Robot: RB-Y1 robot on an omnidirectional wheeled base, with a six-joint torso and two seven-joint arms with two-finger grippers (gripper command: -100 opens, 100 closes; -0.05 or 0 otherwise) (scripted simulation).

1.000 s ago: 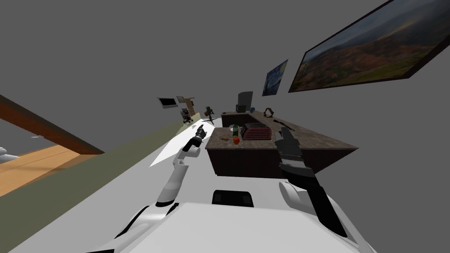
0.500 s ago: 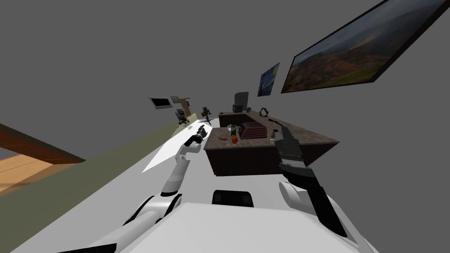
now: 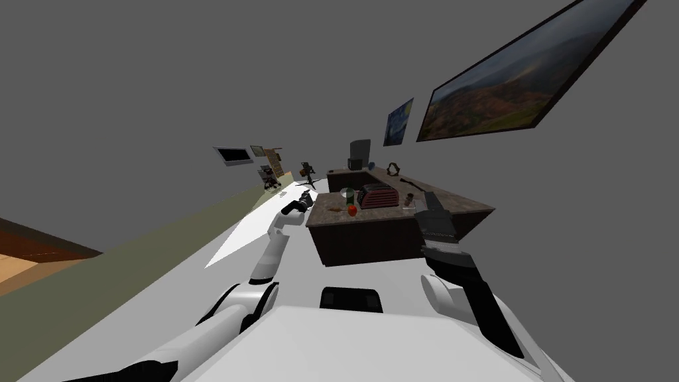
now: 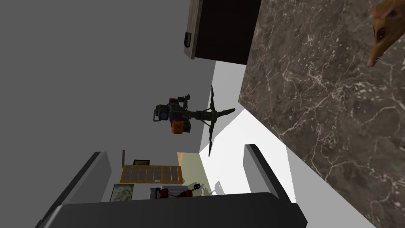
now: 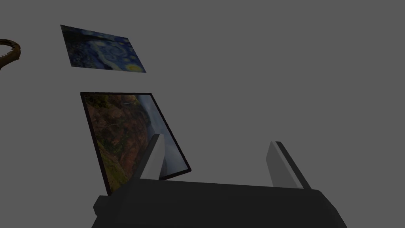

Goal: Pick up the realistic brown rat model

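Observation:
The brown rat (image 3: 335, 210) lies near the front left corner of the dark marble counter (image 3: 388, 213). In the left wrist view just its head and snout (image 4: 380, 33) show over the marble top (image 4: 336, 118), off to one side of the fingers. My left gripper (image 3: 306, 198) hovers beside the counter's left edge, a little short of the rat; it is open (image 4: 178, 168) with nothing between the fingers. My right gripper (image 3: 430, 197) is raised over the counter's front right part, open (image 5: 217, 158) and empty.
On the counter next to the rat are a red apple (image 3: 352, 210), a green can (image 3: 347, 193) and a dark red toaster-like box (image 3: 378, 196). A camera on a tripod (image 4: 182, 116) stands on the floor beyond the left gripper. Paintings (image 3: 510, 83) hang on the right wall.
The whole head view has slid left, so I have turned or moved. My left arm has stretched forward, its gripper now closer to the counter's left edge. The right arm holds its pose.

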